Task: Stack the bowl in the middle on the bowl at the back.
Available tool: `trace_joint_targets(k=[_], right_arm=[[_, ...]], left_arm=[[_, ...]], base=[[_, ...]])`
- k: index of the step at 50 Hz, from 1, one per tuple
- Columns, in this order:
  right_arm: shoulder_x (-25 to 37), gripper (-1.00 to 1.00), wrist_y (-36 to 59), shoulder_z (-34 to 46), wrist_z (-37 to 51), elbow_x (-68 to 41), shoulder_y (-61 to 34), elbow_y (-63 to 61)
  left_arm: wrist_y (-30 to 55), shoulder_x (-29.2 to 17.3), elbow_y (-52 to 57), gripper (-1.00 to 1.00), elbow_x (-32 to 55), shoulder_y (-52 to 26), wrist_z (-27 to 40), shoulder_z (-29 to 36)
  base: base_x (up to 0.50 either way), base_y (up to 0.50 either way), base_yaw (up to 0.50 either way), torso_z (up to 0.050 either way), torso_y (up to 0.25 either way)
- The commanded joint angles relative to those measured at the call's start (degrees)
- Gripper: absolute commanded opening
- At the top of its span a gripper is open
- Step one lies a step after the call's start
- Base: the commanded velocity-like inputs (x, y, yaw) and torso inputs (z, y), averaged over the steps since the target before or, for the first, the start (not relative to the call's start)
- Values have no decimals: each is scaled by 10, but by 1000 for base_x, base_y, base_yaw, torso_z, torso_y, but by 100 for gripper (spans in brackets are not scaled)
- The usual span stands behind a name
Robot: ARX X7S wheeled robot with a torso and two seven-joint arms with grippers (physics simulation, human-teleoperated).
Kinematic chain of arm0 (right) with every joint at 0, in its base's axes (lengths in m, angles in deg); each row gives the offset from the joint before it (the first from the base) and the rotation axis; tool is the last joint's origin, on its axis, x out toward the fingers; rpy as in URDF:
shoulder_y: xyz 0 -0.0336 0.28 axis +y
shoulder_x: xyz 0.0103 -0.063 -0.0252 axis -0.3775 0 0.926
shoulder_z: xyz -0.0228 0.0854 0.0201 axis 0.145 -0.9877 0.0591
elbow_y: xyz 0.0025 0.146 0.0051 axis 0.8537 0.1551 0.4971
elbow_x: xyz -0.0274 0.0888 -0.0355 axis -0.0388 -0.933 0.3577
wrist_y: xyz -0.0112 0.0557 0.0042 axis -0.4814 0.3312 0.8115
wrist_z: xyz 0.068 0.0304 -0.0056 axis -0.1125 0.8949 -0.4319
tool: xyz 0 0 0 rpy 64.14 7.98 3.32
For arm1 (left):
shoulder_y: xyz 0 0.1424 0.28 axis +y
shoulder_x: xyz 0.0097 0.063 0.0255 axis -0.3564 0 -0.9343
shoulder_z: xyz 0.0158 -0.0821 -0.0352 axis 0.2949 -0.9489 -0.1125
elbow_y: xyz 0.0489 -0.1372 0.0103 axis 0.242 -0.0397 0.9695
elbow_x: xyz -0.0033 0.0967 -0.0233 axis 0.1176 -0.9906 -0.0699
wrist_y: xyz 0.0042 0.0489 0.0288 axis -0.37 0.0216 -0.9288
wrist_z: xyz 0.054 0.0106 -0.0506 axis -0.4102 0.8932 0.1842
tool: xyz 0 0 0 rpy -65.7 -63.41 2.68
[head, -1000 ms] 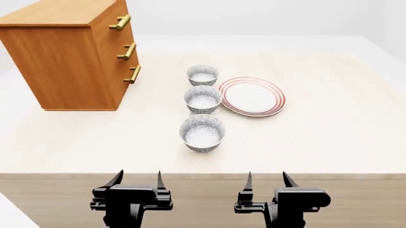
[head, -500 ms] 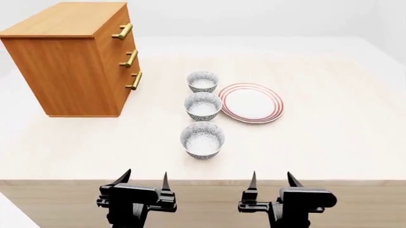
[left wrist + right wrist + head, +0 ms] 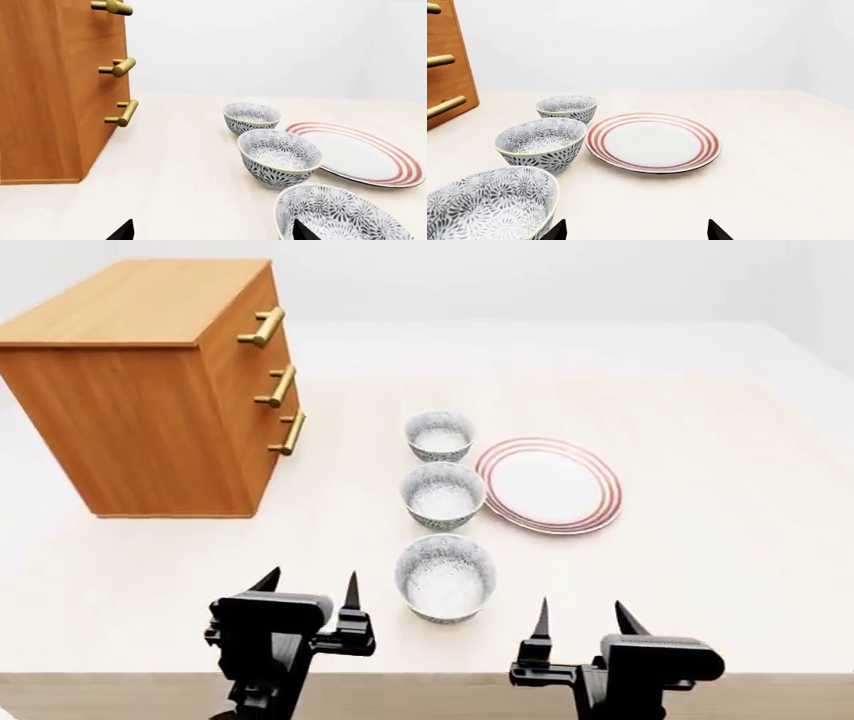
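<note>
Both claws are hanging spread and empty at the near edge of the tabletop (image 3: 747, 570), left claw (image 3: 310, 592) and right claw (image 3: 582, 618). The bowl in the middle (image 3: 443, 495) is sitting upright just behind the nearest bowl (image 3: 445, 577), with the bowl at the back (image 3: 439, 436) beyond it beside the red-ringed plate (image 3: 550, 485).

Both grippers are matte black throughout. The left gripper (image 3: 310, 592) has a blocky, boxy body with small side lugs and two thin fingers (image 3: 352, 592) tapering to sharp points. The right gripper (image 3: 583, 618) looks the same: a rounded rectangular housing, stepped brackets, pointed blade-like fingers (image 3: 542, 617). Wrist views show only dark fingertips; markings or screws cannot be made out
</note>
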Motion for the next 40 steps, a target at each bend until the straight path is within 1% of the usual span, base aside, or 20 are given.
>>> trace_joint_targets(k=[1, 10, 13, 31, 33, 36, 40], right_arm=[[6, 100, 0, 2, 7, -9, 3, -8], [9, 100, 1, 4, 11, -15, 1, -8], [11, 100, 5, 3, 10, -22, 2, -11], [18, 100, -2, 9, 14, -32, 5, -14], [19, 100, -5, 9, 16, -31, 5, -14], [19, 100, -9, 10, 17, -31, 5, -12], [20, 100, -10, 12, 19, -31, 5, -13]], left_arm=[[30, -4, 23, 100, 5, -15, 13, 11], [36, -8, 31, 100, 10, -14, 16, 18], [38, -10, 34, 100, 12, -13, 18, 19], [51, -16, 41, 100, 27, -18, 22, 26], [59, -17, 41, 100, 31, -22, 21, 27], [96, -21, 47, 100, 43, -38, 16, 34], [169, -25, 51, 100, 72, -80, 4, 41]], base=[[500, 207, 0, 0, 0], [500, 202, 0, 0, 0], [500, -8, 0, 0, 0], [488, -261, 0, 0, 0], [500, 0, 0, 0, 0], [0, 0, 0, 0, 5], [0, 0, 0, 0, 0]])
